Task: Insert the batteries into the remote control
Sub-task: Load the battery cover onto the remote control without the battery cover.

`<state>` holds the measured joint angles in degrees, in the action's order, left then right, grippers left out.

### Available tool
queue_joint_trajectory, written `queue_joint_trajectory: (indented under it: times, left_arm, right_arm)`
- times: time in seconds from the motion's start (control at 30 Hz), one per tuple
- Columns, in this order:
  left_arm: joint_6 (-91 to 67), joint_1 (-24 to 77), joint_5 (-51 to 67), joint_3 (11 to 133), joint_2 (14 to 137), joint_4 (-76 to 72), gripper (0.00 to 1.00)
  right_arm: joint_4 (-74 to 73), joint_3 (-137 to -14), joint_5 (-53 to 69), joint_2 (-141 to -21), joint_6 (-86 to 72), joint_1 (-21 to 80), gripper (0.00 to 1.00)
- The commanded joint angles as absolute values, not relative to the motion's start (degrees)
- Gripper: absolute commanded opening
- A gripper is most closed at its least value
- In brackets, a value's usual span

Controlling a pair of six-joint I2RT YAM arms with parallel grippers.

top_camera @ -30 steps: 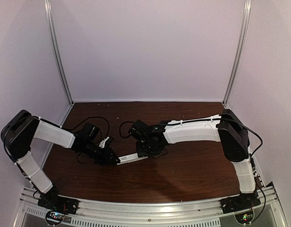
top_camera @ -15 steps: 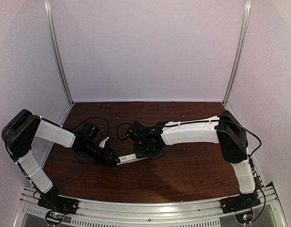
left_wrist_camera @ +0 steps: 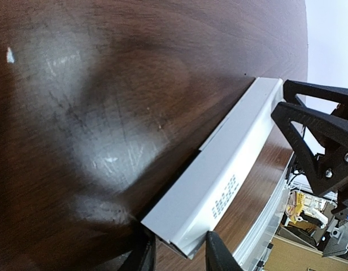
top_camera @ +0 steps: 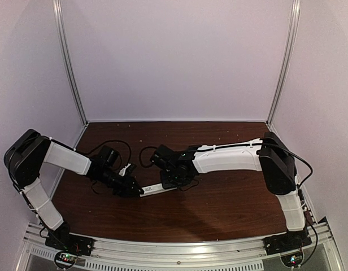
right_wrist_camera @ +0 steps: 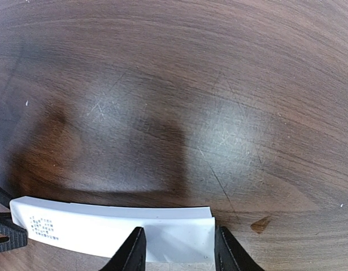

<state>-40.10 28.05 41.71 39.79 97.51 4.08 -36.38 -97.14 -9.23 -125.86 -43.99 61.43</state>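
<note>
1. The remote control lies slantwise at table centre, between the two arms. Label print faces up. I can't tell whether it rests on the wood or sits just above it.
2. The left gripper is narrowed onto the near-left end of the remote control, with a finger on each long edge.
3. The right gripper is narrowed onto the opposite end, with its fingers spread along the bar's length, one of them past the end face. I can't tell whether it is a grip.
4. No batteries show in any view, and I can't tell whether they are already inside.
5. Step in hand, as I judge it: using both arms on the bar to turn it or work the slot face.
6. To do it well, hold both ends level and move the wrists together so the bar doesn't twist or pop out. One arm should hold firm while the other lets go. Don't squeeze the thin plastic hard.
7. Pose: both arms reach low and inward with forearms near the tabletop, wrists pitched down, and the grippers facing each other along the bar.
</note>
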Motion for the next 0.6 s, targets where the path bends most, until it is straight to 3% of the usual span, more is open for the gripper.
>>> queue_joint_trajectory:
  times: [0.0, 0.23, 0.43, 0.57]
  left_arm:
    - [-39.2, 28.6, 38.6, 42.1, 99.8, -2.3, 0.30]
    - [-39.2, 28.4, 37.7, 42.1, 99.1, -2.2, 0.30]
    - [-36.7, 26.6, 33.4, 41.5, 95.8, 2.9, 0.36]
    - [-33.7, 25.7, 29.7, 43.3, 93.3, 6.6, 0.52]
  right_arm:
    - [-33.2, -96.2, 1.3, -130.2, -44.6, 65.0, 0.41]
    - [-32.6, -94.4, 2.1, -128.9, -45.5, 65.0, 0.42]
    - [-36.1, -90.5, -6.3, -120.7, -42.5, 62.3, 0.74]
    - [-37.7, -89.8, -11.1, -113.1, -33.9, 59.6, 0.91]
